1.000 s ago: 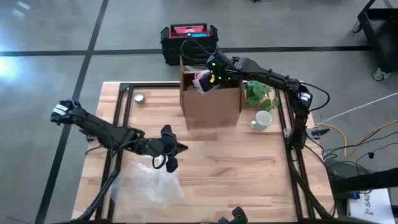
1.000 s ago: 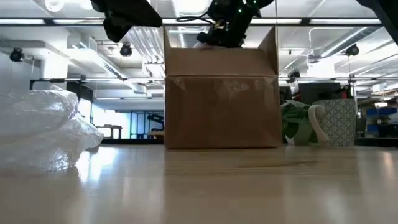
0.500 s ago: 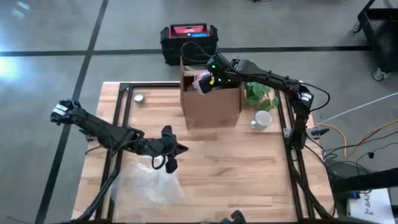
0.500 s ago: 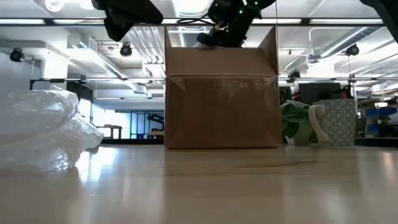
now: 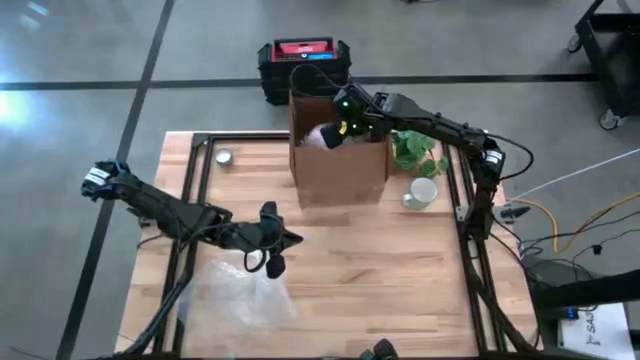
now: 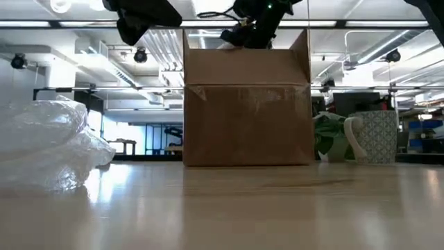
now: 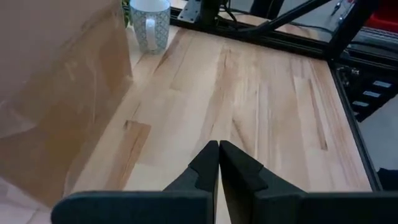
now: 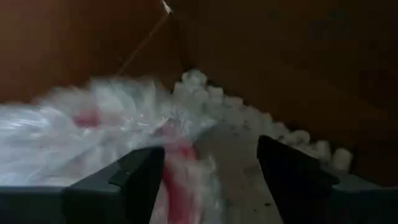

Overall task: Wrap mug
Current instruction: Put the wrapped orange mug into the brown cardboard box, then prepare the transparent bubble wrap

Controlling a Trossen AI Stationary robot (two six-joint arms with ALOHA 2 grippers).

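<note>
- Lying inside the open cardboard box (image 5: 338, 150) at the far middle of the desk (image 5: 400, 270): a bundle wrapped in clear bubble wrap (image 8: 93, 124) with pink or red showing through, presumably the wrapped mug; its handle and long axis not being discernible through the wrap.
- Resting on the box floor in the right wrist view, with white packing pieces (image 8: 249, 118) along the corner behind it.
- Hovering at the top opening of the box: the right gripper (image 5: 340, 125), jaws spread wide, nothing clamped between them, the bundle lying just below and between the fingers (image 8: 140, 177).
- Standing upright on the desk to the right of the box: a second, patterned mug (image 5: 421, 192), unwrapped, handle turned toward the box in the low view, green leaves (image 5: 415, 150) just behind it.
- Waiting over the desk's left-middle: the left gripper (image 5: 275, 250), jaws pressed together, holding nothing.
- Lying beneath and in front of it: a crumpled sheet of clear bubble wrap (image 5: 240, 295).
- Sitting near the far left corner: a small round object (image 5: 224, 156).
- Resting on the floor beyond the desk: a black case with a red lid (image 5: 303, 62); label too small for reading.
</note>
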